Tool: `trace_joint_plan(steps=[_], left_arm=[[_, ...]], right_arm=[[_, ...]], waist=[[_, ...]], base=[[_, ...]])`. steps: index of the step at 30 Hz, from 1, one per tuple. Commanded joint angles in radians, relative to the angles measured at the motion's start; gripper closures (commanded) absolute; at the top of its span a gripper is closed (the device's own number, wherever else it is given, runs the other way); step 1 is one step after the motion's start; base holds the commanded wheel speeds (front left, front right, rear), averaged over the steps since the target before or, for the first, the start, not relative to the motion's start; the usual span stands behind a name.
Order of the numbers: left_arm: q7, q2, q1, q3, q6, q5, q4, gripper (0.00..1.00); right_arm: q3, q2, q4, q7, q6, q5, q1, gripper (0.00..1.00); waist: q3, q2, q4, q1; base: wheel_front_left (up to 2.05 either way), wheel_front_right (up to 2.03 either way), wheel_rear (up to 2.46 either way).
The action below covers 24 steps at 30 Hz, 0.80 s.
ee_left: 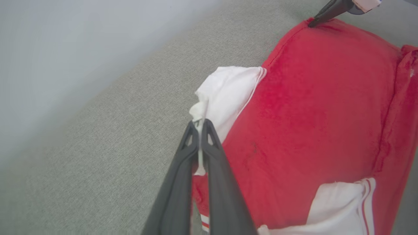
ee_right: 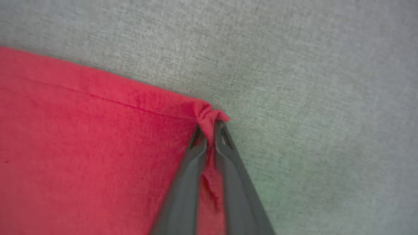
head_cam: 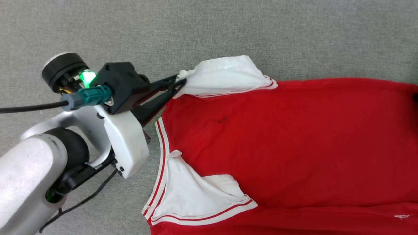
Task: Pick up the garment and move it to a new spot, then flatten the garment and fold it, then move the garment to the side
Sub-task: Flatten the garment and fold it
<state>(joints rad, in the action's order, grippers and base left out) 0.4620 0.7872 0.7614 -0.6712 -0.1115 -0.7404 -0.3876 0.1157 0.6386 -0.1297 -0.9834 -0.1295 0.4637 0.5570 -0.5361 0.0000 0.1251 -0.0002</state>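
Shirt: our red shirt point(head_cam: 277, 140) is lying spread out, plain red side up, on the grey cloth surface point(head_cam: 228, 29). It runs off the right and bottom edges of the head view.
Sleeves: both are white with red-striped trim. The far sleeve point(head_cam: 225, 76) is bunched up and stretched out toward the left. The near sleeve point(head_cam: 196, 192) sits folded in over the red.
Collar: the striped collar trim point(head_cam: 162, 147) is on the end nearest our left arm.
Left claw: our left claw point(head_cam: 180, 81) is pinched tight on the tip of the far sleeve, with white cloth squeezed between the fingers.
Right claw: our right claw point(ee_right: 209, 125) has its fingers nearly together on a red hem corner, with cloth bunched between the tips, so it looks clamped to us.
Smudge: there's a small dark mark point(head_cam: 222, 120) on the red, near the far sleeve.
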Motion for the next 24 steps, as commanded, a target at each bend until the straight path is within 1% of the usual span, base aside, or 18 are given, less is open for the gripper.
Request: trace_joint_plan(steps=[1, 7, 12, 16, 22, 24], left_arm=[[-0.009, 0.005, -0.014, 0.003, 0.001, 0.006, 0.010, 1.00], [-0.045, 0.019, -0.056, 0.014, 0.023, 0.006, 0.063, 1.00], [-0.077, 0.044, -0.127, 0.025, 0.053, -0.011, 0.078, 1.00], [-0.099, 0.071, -0.210, 0.029, 0.084, -0.036, 0.059, 1.00], [-0.118, 0.127, -0.358, 0.024, 0.140, -0.072, 0.002, 1.00], [-0.124, 0.145, -0.408, 0.019, 0.158, -0.084, -0.016, 1.00]], right_arm=[[0.028, -0.029, -0.055, 0.002, -0.002, 0.004, -0.055, 1.00], [-0.015, -0.028, -0.022, 0.108, -0.001, 0.032, -0.026, 1.00], [-0.030, -0.002, 0.021, 0.144, -0.001, 0.064, -0.064, 1.00], [-0.059, -0.010, 0.073, 0.162, -0.001, 0.086, -0.139, 1.00], [-0.128, -0.052, 0.189, 0.160, -0.001, 0.122, -0.319, 1.00], [-0.148, -0.048, 0.225, 0.152, -0.001, 0.126, -0.378, 1.00]], waist=[[0.011, 0.0000, -0.005, 0.0002], [0.081, 0.0000, -0.029, 0.0002], [0.156, 0.0000, -0.053, 0.0002], [0.214, 0.0000, -0.063, 0.0002], [0.273, 0.0000, -0.068, 0.0002], [0.280, 0.0000, -0.068, 0.0002]], base=[[0.00, 0.00, 0.00], [0.00, 0.00, 0.00], [0.00, 0.00, 0.00], [0.00, 0.00, 0.00], [0.00, 0.00, 0.00], [0.00, 0.00, 0.00]])
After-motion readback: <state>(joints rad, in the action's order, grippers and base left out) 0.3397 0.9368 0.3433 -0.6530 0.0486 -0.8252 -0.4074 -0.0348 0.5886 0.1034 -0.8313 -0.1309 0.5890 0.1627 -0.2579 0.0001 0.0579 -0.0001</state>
